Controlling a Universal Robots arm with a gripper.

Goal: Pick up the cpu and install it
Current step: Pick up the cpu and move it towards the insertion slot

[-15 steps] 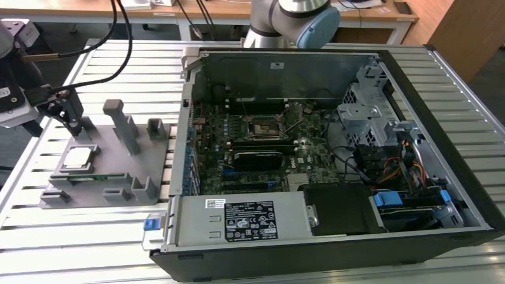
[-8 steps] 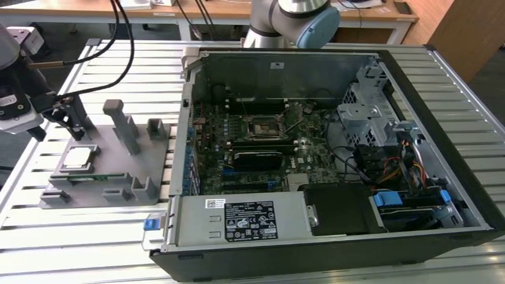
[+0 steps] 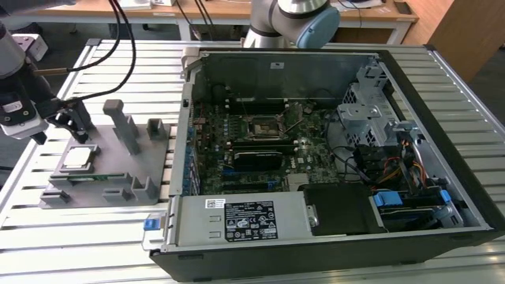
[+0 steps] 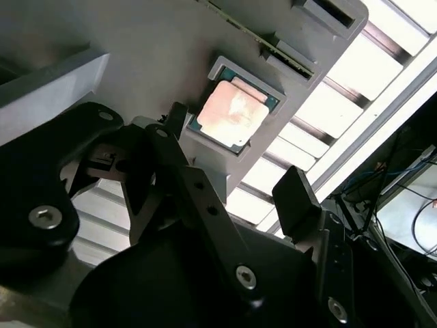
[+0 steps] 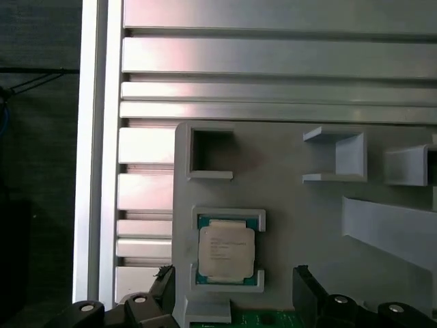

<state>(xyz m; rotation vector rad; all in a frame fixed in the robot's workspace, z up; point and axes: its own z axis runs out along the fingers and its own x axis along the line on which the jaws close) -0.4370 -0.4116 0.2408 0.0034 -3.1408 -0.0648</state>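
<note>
Empty, spread fingers (image 5: 304, 284) hover near the cpu (image 5: 226, 251) (seated in its grey holder (image 5: 287, 205)).

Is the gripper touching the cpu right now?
Apart. In the first wrist view, the open fingers flank the cpu, with bare holder showing between them and it.

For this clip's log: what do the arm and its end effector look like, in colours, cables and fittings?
The arm is silvery-grey with a light blue joint cap. Black cables run to the wrist, which carries a white block. The end effector is matte black, with two angular fingers and silver screw heads.
</note>
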